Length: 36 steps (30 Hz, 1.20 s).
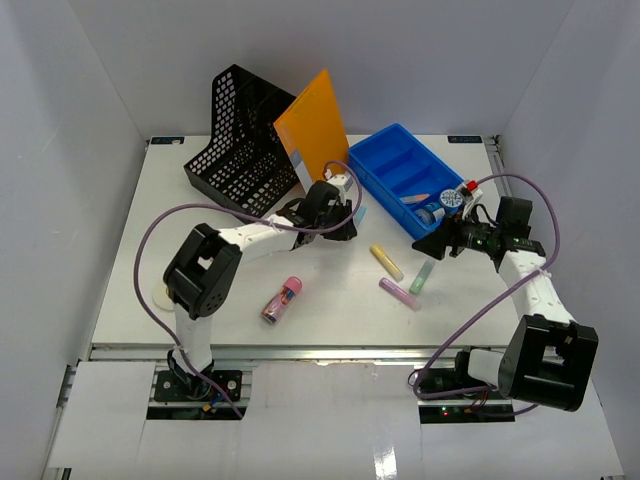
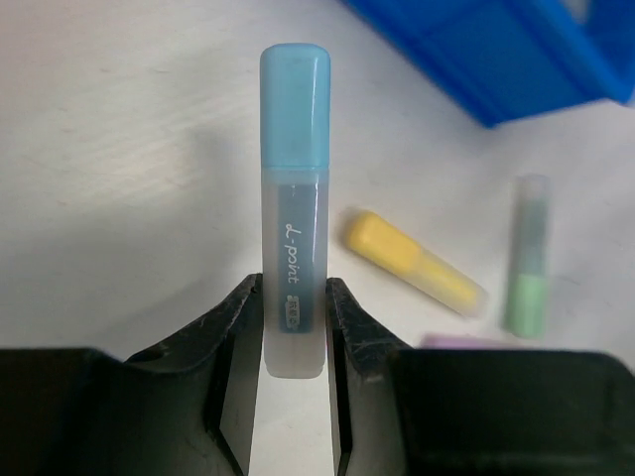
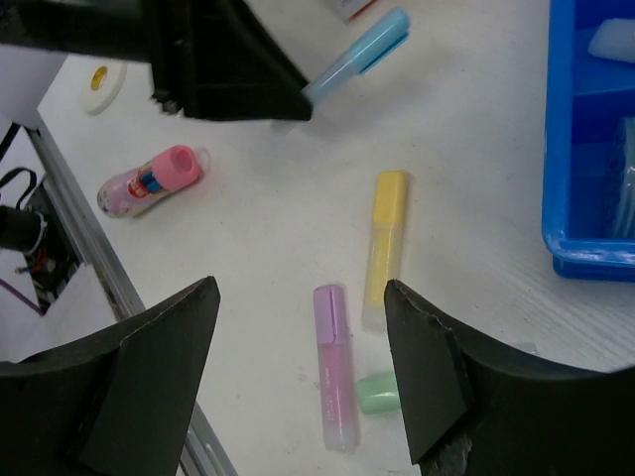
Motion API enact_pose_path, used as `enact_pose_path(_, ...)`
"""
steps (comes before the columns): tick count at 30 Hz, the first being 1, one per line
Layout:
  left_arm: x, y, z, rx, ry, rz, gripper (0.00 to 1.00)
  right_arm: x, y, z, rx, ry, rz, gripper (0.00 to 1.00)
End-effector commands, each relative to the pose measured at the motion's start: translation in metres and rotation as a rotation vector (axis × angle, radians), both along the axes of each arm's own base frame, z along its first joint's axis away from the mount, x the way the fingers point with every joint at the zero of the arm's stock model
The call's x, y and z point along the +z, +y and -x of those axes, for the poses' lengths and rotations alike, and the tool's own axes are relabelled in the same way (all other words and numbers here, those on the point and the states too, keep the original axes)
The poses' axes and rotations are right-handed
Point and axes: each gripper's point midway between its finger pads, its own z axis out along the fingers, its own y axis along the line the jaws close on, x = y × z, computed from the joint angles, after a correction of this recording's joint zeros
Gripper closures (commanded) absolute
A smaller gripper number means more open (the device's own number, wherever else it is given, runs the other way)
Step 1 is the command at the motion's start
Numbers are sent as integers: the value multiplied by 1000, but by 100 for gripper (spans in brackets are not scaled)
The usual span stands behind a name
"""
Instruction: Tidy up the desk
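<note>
- Desk (image 1: 330,310): the white top fills the enclosure floor in front of both arm bases, with a metal rail along its near edge. Everything below sits on it.
- Left gripper (image 2: 295,317): its fingers are narrow and clamped on the clear lower barrel of a blue highlighter (image 2: 295,178). The capped end sticks out past the fingertips. Whether the cap touches the desk cannot be told.
- Right gripper (image 3: 300,297): its fingers are spread wide with nothing between them. It hangs over the desk just beside the near corner of the blue tray (image 1: 385,190).
- Under and ahead of the right fingers, a yellow highlighter (image 3: 387,233), a purple highlighter (image 3: 334,362) and a green highlighter (image 3: 377,394) lie flat in a loose cluster between the two grippers. The purple and green ones nearly meet at one end. The green one is partly hidden by the right finger.
- A pink-capped bottle (image 1: 282,300) lies on its side toward the near edge, well apart from the highlighters.
- A white tape roll (image 3: 102,84) lies at the left edge, half hidden behind the left arm in the top view.
- A black mesh file holder (image 1: 240,150) stands at the far left, and an orange folder (image 1: 315,130) leans upright beside it, just behind the left gripper.
- The tray's near compartment holds a few small items, among them an orange highlighter and a round blue-and-white item.
</note>
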Motion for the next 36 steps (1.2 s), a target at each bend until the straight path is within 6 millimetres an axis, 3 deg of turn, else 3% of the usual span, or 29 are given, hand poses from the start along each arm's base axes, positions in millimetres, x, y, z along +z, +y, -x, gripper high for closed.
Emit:
enact_pose_path(1,57,-40,44,-122,26,356,96,20,14,-29,-181,19,-90,23)
enact_pose_path(6,70,-62,70,-185,42,476,96,31,29,-42,-212,75,-182,18)
enact_pose_path(13,82,-79,81,-215,42,564,96,14,37,-65,-250,230,-224,21)
enact_pose_path(17,81,-82,83,-225,48,572,95,0,36,-66,-275,253,-220,24)
enact_pose_path(20,76,-84,83,-231,58,569,95,1,47,-61,-245,252,-221,26)
enact_pose_path(30,75,-93,79,-242,62,572,95,-1,54,-60,-235,285,-240,36)
enact_pose_path(36,75,-93,77,-233,54,559,95,-2,54,-58,-244,287,-243,51)
